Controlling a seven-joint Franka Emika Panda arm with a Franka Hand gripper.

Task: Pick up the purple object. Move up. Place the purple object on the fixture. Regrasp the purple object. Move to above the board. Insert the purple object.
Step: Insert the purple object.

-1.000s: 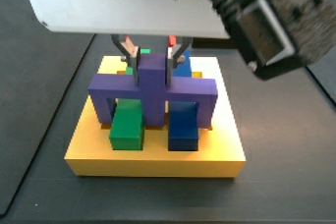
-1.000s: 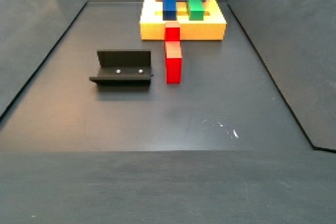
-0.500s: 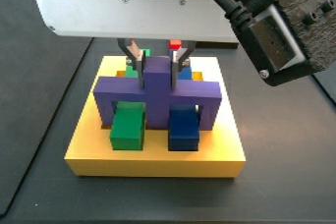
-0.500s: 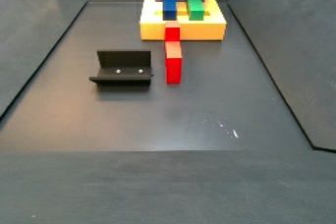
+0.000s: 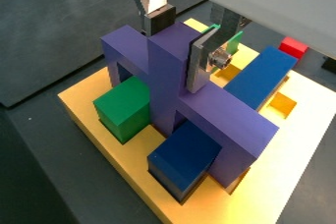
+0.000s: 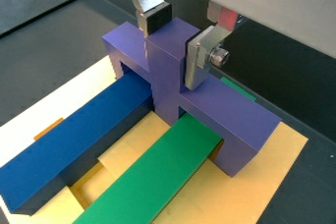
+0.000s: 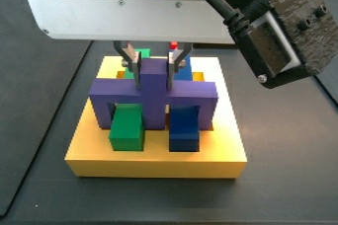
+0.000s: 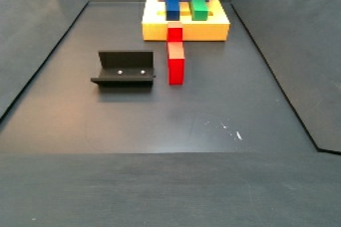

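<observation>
The purple object (image 7: pixel 154 86) is held at the yellow board (image 7: pixel 158 160), its long bar upright and its cross arms spanning the slots; both wrist views show it too (image 5: pixel 171 90) (image 6: pixel 157 71). My gripper (image 7: pixel 153 56) is closed on the top of the upright bar, with a finger on each side in a side view. In both wrist views the gripper (image 5: pixel 180 51) (image 6: pixel 179 46) has one silver finger (image 5: pixel 201 66) close beside the bar and the dark-padded finger (image 6: pixel 155 20) near its top end. The black fixture (image 8: pixel 123 69) sits on the floor, away from the board (image 8: pixel 186 32).
A green block (image 7: pixel 126 125) and a dark-blue block (image 7: pixel 185 125) sit in the board's slots under the purple arms. A red block (image 8: pixel 174 54) lies on the floor between the board and the fixture. Grey walls slope up around the floor.
The arm and its wrist housing have stayed at about the same height above the board. The purple object is still not fully seated in the board, and the fingers remain closed on its top.
</observation>
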